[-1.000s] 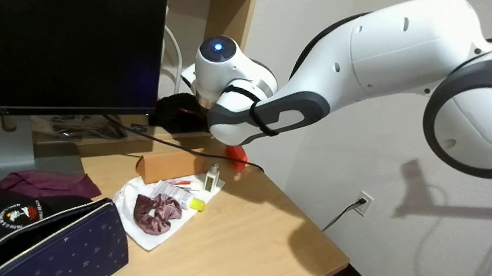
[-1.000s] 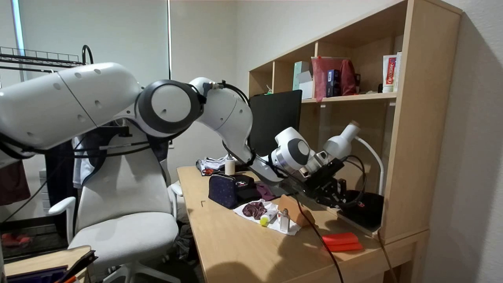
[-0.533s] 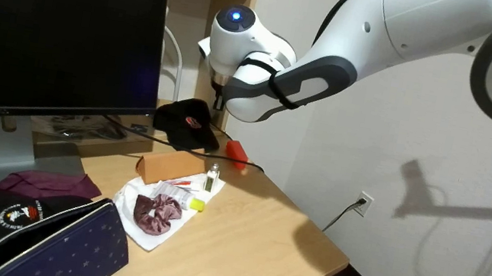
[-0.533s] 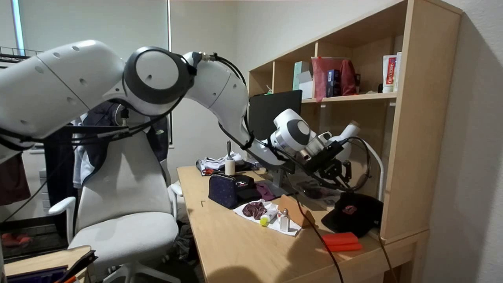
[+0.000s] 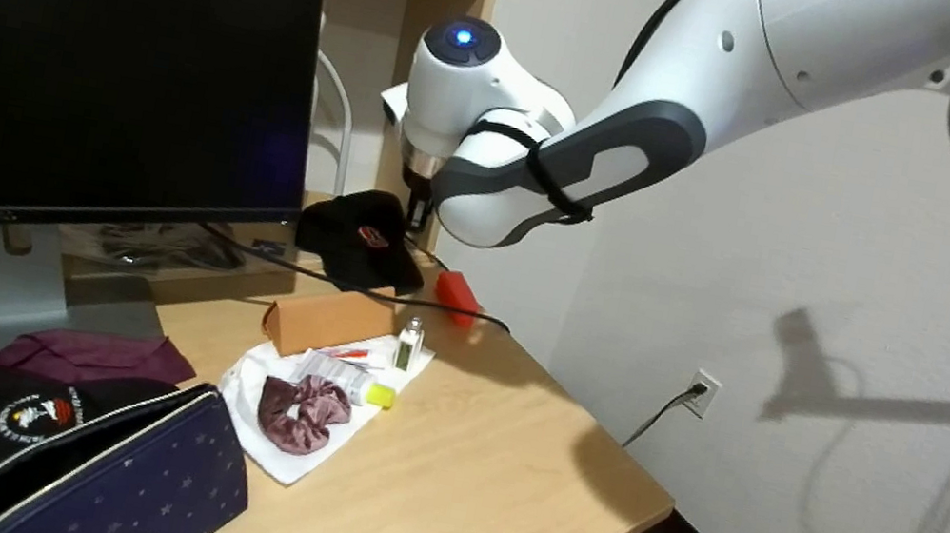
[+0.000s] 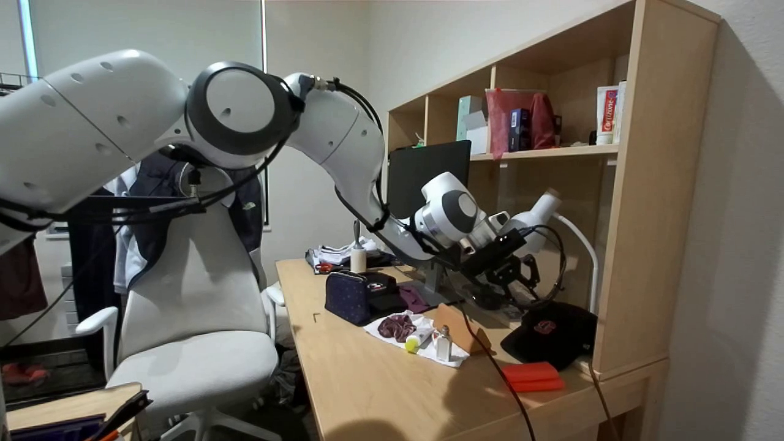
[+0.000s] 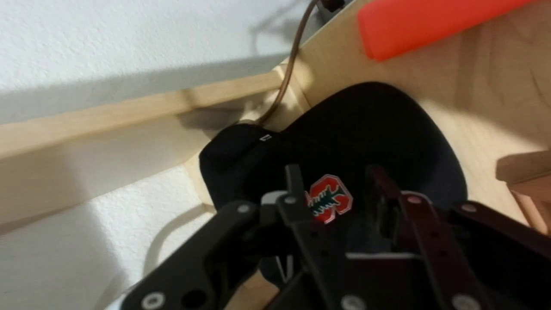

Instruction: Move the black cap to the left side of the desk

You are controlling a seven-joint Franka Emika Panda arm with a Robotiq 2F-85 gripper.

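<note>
One unzipped pouch on the desk

In an exterior view, a star-dotted navy fabric pouch gapes open at near left. To its right I see a mauve velvet scrunchie on a flat white sheet, a tan prism-shaped case just beyond.

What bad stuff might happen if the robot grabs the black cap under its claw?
The open gripper might pinch too little of the rounded black cap, so it could slip. The brown cord reaches the cap's edge in the wrist view, so it may snag. The red thing lies near the cap, so it might get knocked.
</note>
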